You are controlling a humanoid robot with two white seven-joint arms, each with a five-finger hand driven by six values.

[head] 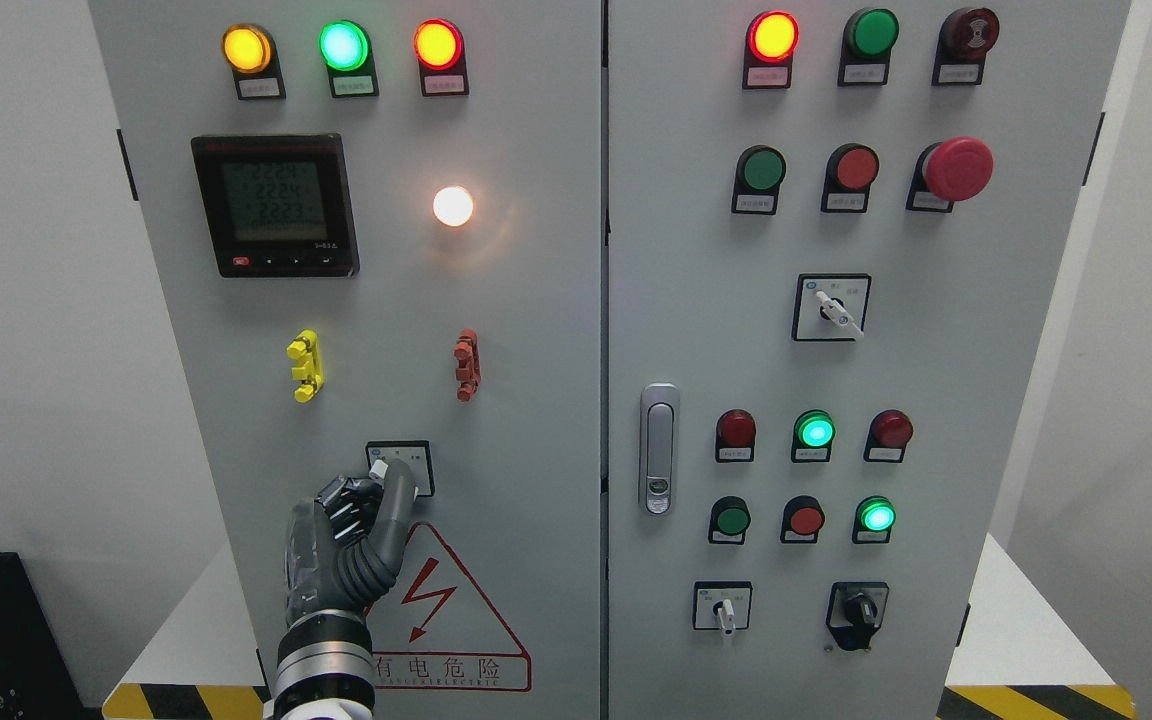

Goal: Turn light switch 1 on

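The left hand [361, 520] rises from the lower left of the view and reaches the rotary selector switch [399, 470] on the lower part of the left cabinet door [536, 330]. The switch sits below the yellow handle [305, 365] and the red handle [467, 365], and just above the red warning triangle [451, 620]. The fingers [396, 500] are curled and pressed together around the switch knob; the knob is largely hidden behind them, so the exact pinch is hard to confirm. The right hand is not in view.

Risks from this position:
- The fingers may slip off the small knob if the pinch is shallow, leaving the switch unturned.
- Rotation past the detent or in the wrong direction may select the wrong position.
- Excess push into the door may strain the knob.

Orientation: only the pale upper tip of the knob shows. Its long axis appears to lie flat against the door and tilt toward the upper left, though occlusion makes this uncertain. The white lamp [453, 206] above is lit.
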